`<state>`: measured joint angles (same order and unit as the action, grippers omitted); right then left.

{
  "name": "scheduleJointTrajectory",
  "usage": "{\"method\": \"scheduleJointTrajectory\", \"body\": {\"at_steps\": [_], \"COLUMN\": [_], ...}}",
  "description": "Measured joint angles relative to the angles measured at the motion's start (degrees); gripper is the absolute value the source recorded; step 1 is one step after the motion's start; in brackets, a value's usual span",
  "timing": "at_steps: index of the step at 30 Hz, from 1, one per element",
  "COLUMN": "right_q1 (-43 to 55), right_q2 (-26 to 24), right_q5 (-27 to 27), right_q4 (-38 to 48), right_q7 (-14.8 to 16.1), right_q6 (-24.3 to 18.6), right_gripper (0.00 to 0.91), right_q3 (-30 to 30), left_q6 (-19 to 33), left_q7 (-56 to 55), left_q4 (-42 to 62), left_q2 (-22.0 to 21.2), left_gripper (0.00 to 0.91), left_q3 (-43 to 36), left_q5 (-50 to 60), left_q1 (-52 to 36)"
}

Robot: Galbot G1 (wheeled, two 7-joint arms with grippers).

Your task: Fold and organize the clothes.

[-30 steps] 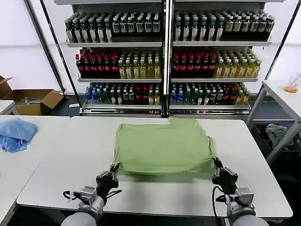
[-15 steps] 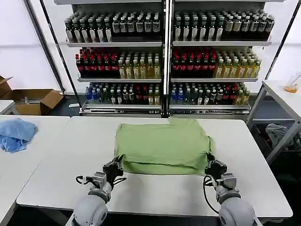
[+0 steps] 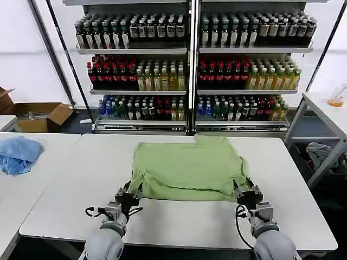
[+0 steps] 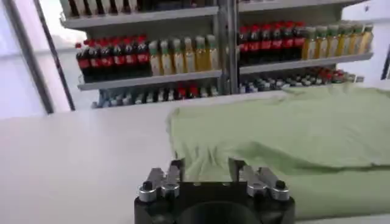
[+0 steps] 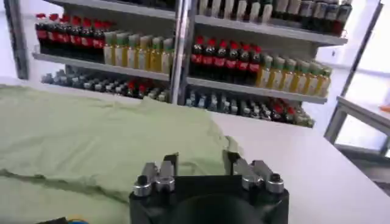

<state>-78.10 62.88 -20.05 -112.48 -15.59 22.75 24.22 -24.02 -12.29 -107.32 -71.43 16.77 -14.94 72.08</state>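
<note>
Green shirt (image 3: pixel 187 170) lies folded at centre frame on the white table (image 3: pixel 76 189), its upper layer stopping short of the near edge so a strip of the lower layer shows, back side up. Left gripper (image 3: pixel 129 194) sits at the shirt's lower-left corner, right gripper (image 3: pixel 246 194) at the lower-right corner; wrist views show each with fingers (image 4: pixel 177 170) spread apart and nothing between them, cloth just beyond the tips. Blue cloth (image 3: pixel 19 154) at far left on the neighbouring table, drink shelves (image 3: pixel 190 65) across the top.

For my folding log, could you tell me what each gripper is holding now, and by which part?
Nothing: the left gripper and right gripper are both open at the near corners of the green polo shirt, which lies on the table.
</note>
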Motion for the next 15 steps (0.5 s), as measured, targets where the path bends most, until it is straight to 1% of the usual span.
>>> {"method": "scheduleJointTrajectory", "body": {"at_steps": [1,2,3,4,15], "right_q1": [-0.15,-0.20,-0.29,-0.34,-0.89], "right_q2": [0.16,0.29,0.38,0.47,0.56], "right_q5": [-0.36,-0.73,-1.03,-1.41,-4.00], "right_q4": [0.34,0.67,0.93,1.26,2.62], "right_q7": [-0.11,-0.12,-0.13,-0.17,-0.12], "right_q6": [0.27,0.49,0.66,0.81,1.51], "right_gripper": [0.897,0.453,0.050,0.000,0.000], "right_q3": [0.15,0.24,0.33,0.40,0.08], "left_q6": [-0.09,-0.10,-0.11,-0.11,0.22], "left_q7": [-0.09,-0.16,-0.21,-0.25,-0.34], "left_q4": [0.26,0.52,0.75,1.07,2.06], "left_q2": [-0.05,-0.09,-0.13,-0.22,-0.29], "left_gripper": [0.907,0.554,0.191,0.020,0.020], "left_q3": [0.00,0.00,0.00,0.00,-0.06], "left_q5": [0.00,0.00,0.03,0.03,-0.43], "left_q1": [0.07,0.08,0.05,-0.01,0.35]}}
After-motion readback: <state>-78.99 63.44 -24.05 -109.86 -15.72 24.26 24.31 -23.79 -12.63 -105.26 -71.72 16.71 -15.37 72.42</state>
